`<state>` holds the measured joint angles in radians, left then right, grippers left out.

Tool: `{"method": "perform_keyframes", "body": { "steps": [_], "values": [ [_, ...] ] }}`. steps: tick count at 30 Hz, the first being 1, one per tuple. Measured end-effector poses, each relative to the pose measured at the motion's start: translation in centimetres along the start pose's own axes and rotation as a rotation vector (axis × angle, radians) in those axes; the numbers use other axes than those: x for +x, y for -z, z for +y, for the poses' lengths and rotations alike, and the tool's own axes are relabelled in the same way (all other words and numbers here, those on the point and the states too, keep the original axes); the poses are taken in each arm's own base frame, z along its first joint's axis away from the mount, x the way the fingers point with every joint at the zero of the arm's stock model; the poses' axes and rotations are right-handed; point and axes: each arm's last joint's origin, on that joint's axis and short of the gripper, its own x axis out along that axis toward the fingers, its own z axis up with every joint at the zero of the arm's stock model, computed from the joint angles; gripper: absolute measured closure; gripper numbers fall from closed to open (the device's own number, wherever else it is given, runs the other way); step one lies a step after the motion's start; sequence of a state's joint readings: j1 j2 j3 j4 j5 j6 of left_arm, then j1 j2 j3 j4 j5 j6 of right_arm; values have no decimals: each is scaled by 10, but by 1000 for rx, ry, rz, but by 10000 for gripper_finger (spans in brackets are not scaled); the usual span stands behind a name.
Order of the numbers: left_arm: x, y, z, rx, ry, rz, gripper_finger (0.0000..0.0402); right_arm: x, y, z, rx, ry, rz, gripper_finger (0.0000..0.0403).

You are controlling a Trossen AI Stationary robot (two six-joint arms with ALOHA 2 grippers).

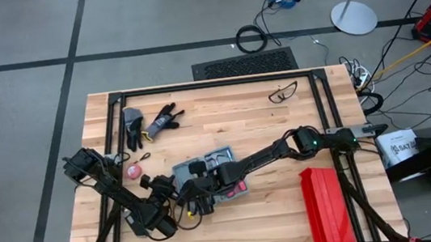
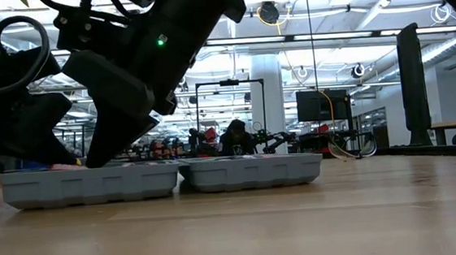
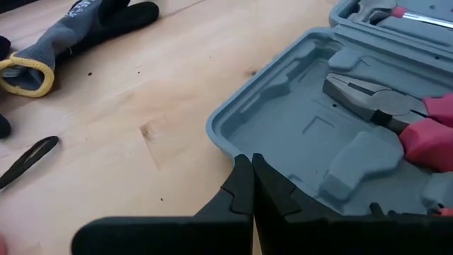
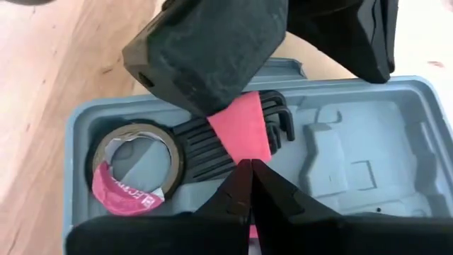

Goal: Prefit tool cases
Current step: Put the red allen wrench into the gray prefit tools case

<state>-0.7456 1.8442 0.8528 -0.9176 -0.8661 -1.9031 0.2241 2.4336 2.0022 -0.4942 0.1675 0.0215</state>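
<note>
Both tools (image 3: 248, 164) (image 4: 249, 170) hover over open tool case (image 1: 205, 171).

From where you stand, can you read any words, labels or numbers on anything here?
No text here can be read for certain.
White box beside the table: dark print, too small to read.
Glove cuff: pale lettering, cut off and blurred.
Pink tape roll in the tool case: faint print, unreadable.
Red box: no lettering seen.
</note>
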Motion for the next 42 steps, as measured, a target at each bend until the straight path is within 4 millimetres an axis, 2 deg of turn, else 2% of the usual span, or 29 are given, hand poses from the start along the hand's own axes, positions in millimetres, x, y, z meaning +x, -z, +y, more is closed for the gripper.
{"method": "perform_keyframes", "body": {
  "steps": [7,11,15,18,22,24,27,33,42],
  "values": [
    [-5,-3,1,-9,22,-7,402,-3,1,1,-15,73,15,403],
    [-19,-11,3,4,80,-5,402,-15,1,-10,-15,124,72,403],
    [-44,-29,5,38,224,-11,402,-27,4,-20,-27,134,151,403],
    [-59,-43,8,75,326,86,402,-34,11,-26,-53,134,243,403],
    [-68,-49,-3,237,506,152,402,-36,22,-33,-80,135,362,403],
    [-66,-51,-8,354,556,183,402,-35,25,-34,-88,123,386,403],
    [-55,-53,-9,471,541,263,401,-33,31,-32,-97,90,406,403],
    [-40,-59,-6,575,484,316,402,-28,38,-27,-74,94,393,403],
    [-35,-62,-9,749,539,309,401,-24,36,-26,-60,90,359,403]
  ]
}}
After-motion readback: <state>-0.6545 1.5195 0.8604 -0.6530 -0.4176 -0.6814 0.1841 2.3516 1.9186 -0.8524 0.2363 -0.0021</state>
